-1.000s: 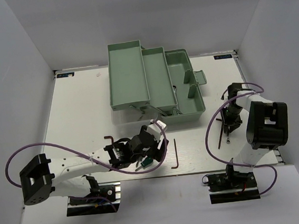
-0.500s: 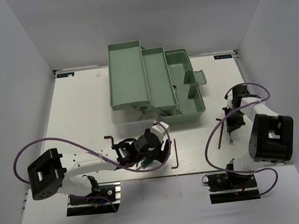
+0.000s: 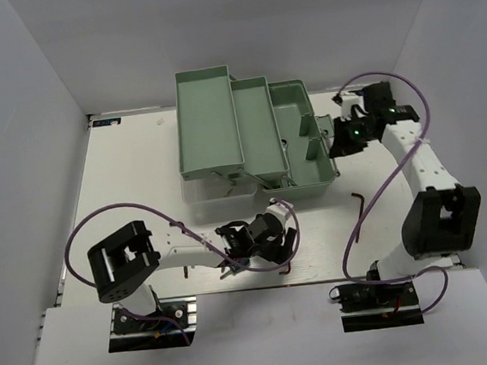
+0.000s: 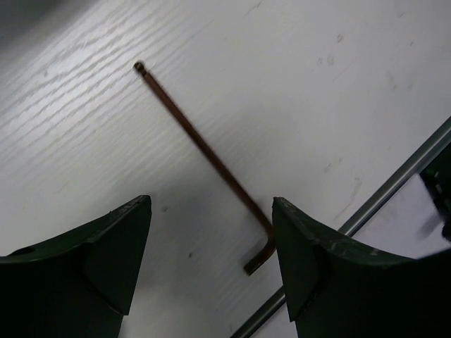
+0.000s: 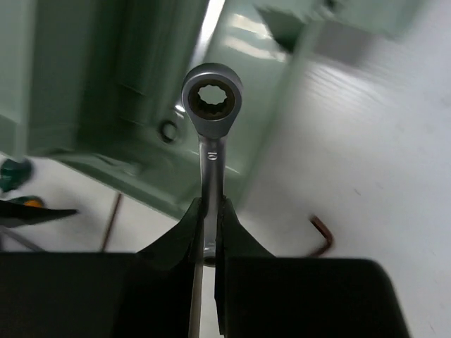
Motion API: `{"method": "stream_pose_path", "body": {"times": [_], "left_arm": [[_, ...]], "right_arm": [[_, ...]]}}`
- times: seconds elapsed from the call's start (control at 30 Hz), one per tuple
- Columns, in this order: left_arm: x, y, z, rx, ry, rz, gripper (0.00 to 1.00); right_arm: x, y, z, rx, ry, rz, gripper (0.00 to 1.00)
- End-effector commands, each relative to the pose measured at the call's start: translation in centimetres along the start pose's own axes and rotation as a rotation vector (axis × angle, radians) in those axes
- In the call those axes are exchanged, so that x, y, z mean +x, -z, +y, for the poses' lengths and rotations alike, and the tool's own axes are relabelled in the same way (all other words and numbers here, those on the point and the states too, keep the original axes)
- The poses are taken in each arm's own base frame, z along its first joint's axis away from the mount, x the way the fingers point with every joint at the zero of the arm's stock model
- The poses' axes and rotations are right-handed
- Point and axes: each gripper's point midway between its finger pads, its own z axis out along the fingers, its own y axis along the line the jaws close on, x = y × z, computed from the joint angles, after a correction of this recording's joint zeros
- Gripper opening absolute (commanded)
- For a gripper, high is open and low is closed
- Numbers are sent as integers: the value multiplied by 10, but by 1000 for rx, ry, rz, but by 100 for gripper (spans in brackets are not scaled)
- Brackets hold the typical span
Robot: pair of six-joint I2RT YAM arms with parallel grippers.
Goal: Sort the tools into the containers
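Silver wrench (image 5: 211,165), pinched in right gripper (image 5: 210,208), has risen beside toolbox (image 3: 309,190).

A thin brown L-shaped hex key (image 4: 204,148) lies on the white table (image 4: 331,91), below the left gripper (image 4: 211,208), between its fingers. A slim silver wrench (image 5: 211,105) juts ahead of the right gripper (image 5: 210,211), over the pale green plastic toolbox (image 5: 134,77).

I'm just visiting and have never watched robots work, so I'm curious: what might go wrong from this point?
The right fingers pinch the wrench only by its slim shank, its ring end sticking far out, so it might swivel or slip before reaching the toolbox. The hex key lies flat on the table near the edge rail; the open left fingers could scrape past it or nudge it away.
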Motion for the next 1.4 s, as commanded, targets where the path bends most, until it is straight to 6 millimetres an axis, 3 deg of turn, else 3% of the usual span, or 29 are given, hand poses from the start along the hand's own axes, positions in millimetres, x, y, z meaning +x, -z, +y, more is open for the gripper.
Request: {"method": "stream_pose_path", "body": {"times": [0.0, 0.03, 0.07, 0.1, 0.17, 0.2, 0.23, 0.27, 0.3, 0.37, 0.43, 0.47, 0.5, 0.53, 0.57, 0.63, 0.7, 0.9, 1.03, 1.13, 1.23, 1.27, 1.37], "left_arm": [[-34, -3, -30, 57, 37, -64, 79], [-35, -5, -31, 57, 37, -64, 79], [-35, -7, -32, 54, 45, -58, 79], [-45, -6, -35, 54, 58, -80, 78], [-38, -13, -28, 5, 74, -53, 77], [-45, -12, -28, -9, 85, -65, 77], [-37, -17, -19, -64, 98, -39, 75], [-42, -17, -18, -86, 109, -43, 74], [-40, -18, -14, -116, 120, -34, 74], [-38, -23, -5, -187, 125, -11, 68], [-33, -28, -2, -227, 105, 15, 64], [-37, -30, -5, -238, 109, 28, 64], [-25, -39, -2, -272, 86, 63, 62], [-26, -42, 1, -303, 77, 67, 62], [-29, -40, 2, -337, 90, 83, 61], [-29, -45, 3, -386, 75, 91, 60], [-21, -41, 7, -425, 69, 110, 60], [-5, -38, 15, -494, 104, 149, 57], [25, -38, 20, -505, 90, 205, 39], [41, -42, 22, -515, 72, 243, 26], [56, -46, 22, -517, 57, 282, 15], [51, -48, 19, -507, 53, 275, 8], [41, -50, 12, -486, 36, 261, 0]], "right_arm": [[-29, -21, 47, -188, -19, 29, 0], [-33, -27, 53, -190, -39, 45, 0], [-54, -24, 59, -185, -21, 15, 0], [-53, -38, 59, -189, -54, 53, 0], [-64, -54, 60, -166, -54, 63, 0], [-61, -66, 53, -137, -69, 87, 5], [-64, -73, 57, -127, -52, 97, 17], [-63, -79, 56, -121, -52, 113, 31], [-61, -80, 57, -126, -52, 123, 54], [-57, -76, 62, -133, -43, 136, 61], [-45, -79, 55, -115, -45, 139, 61], [-54, -59, 55, -88, -28, 75, 61], [-62, -55, 49, -64, -13, 18, 61], [-44, -51, 41, -7, -18, 35, 61], [-47, -38, 37, 13, -18, -3, 61], [-28, -31, 30, 43, -23, 1, 60], [-21, -16, 20, 74, -41, -34, 60], [24, -5, -7, 110, -138, -6, 60], [64, -5, -18, 110, -220, 64, 60], [82, 0, -23, 102, -266, 62, 60], [88, 9, -25, 98, -292, 36, 60], [90, 12, -29, 105, -304, 35, 60], [100, 23, -48, 216, -314, 31, 91]]}}
